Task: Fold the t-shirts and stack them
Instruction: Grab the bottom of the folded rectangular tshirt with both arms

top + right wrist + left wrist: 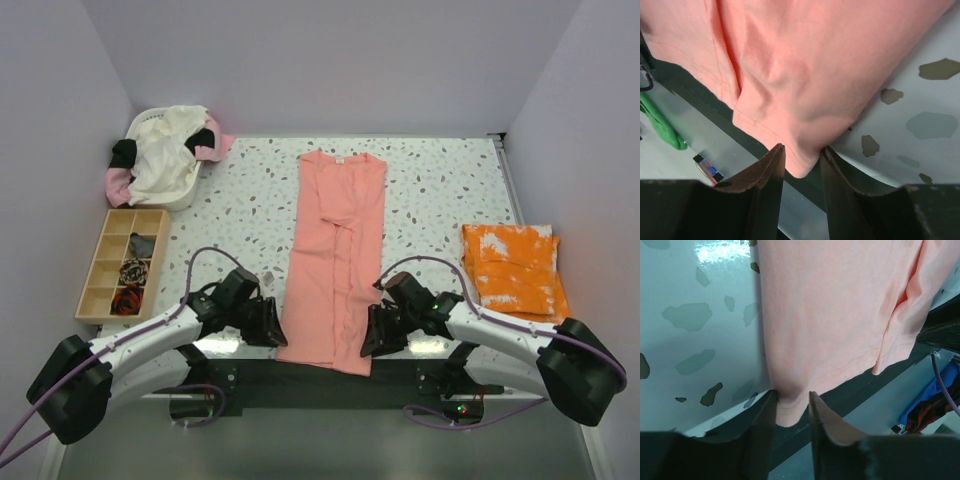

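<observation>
The salmon-pink t-shirt (pixel 335 250) lies in the middle of the speckled table (pixel 440 190), folded lengthwise into a long narrow strip; its collar, with a small white label, points to the far side, and its hem reaches the near edge and laps a little over the dark strip there. The left gripper (pixel 792 399) sits at the near left corner of that hem; its dark fingers (pixel 760 430) are still closing, with the corner of pink cloth between them, so it does not yet have hold of the shirt. The right gripper (pixel 802 155) is at the near right corner (a mirror of the other arm); its fingers (pixel 765 185) are likewise still closing on a puckered tip of the hem, and the cloth lies in the narrow gap between them. Both grippers are low at the table's edge, one on either side of the strip.

The orange t-shirt (pixel 512 268), splotched with white, lies folded flat near the right side of the table, well apart from the pink one; a white basket (pixel 182 196) in the far left corner holds a heap of cream (pixel 165 150), pink and black cloth that spills over its rim; just in front of it a wooden tray (pixel 122 224) with compartments holds a few small dark items.
</observation>
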`<state>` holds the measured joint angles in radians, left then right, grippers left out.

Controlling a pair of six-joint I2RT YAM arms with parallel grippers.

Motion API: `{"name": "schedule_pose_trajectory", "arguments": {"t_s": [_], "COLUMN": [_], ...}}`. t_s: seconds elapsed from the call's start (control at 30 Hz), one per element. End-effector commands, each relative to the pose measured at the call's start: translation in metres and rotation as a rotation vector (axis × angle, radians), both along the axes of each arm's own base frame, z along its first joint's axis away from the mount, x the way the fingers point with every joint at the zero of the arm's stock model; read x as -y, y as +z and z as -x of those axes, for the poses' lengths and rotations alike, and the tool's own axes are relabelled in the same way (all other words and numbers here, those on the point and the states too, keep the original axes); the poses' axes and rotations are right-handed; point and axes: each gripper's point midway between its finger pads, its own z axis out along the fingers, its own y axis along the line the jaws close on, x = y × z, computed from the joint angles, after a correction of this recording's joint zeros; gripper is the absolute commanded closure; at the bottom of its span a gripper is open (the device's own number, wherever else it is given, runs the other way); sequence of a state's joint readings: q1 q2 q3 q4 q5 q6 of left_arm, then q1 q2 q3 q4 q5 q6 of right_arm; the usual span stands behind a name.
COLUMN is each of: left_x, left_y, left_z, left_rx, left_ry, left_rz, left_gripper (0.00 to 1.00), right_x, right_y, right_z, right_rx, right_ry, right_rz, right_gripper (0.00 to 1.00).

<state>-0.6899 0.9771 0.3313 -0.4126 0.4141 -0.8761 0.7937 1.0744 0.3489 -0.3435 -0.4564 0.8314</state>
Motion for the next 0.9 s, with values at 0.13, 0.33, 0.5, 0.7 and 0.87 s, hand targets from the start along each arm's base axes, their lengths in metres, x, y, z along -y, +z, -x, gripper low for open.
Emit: {"name": "schedule_pose_trajectory", "arguments": {"t_s": [0.13,0.33,0.5,0.7,0.87], "left_x": [0.003,0.003,0.006,0.017,0.022], "left_y": [-0.001,0.001,0.005,0.028,0.047], "left_z": [0.006,0.005,0.003,-0.012,-0.033], "left_rx": [-0.011,-0.001,0.012,0.082,0.168], "left_ry": [-0.026,-0.028,-0.036,-0.051,-0.054], "left_rz": [0.020,0.025,0.039,0.076,0.057], "left_gripper": [0.76,1.00,1.00,1.00,1.00], "right_x": [-0.017,-0.020,-0.021,-0.027,-0.032], "right_y": [-0.001,0.001,0.013,0.039,0.053], "right_z": [-0.004,-0.009,-0.017,-0.029,-0.040], "right_rx": [0.025,0.056,0.104,0.189,0.247], "right_ry": [-0.006,-0.011,-0.023,-0.043,-0.043], "right_rz": [-0.026,-0.014,-0.028,-0.085,-0.090], "right_gripper": [0.80,1.00,1.00,1.00,1.00]}}
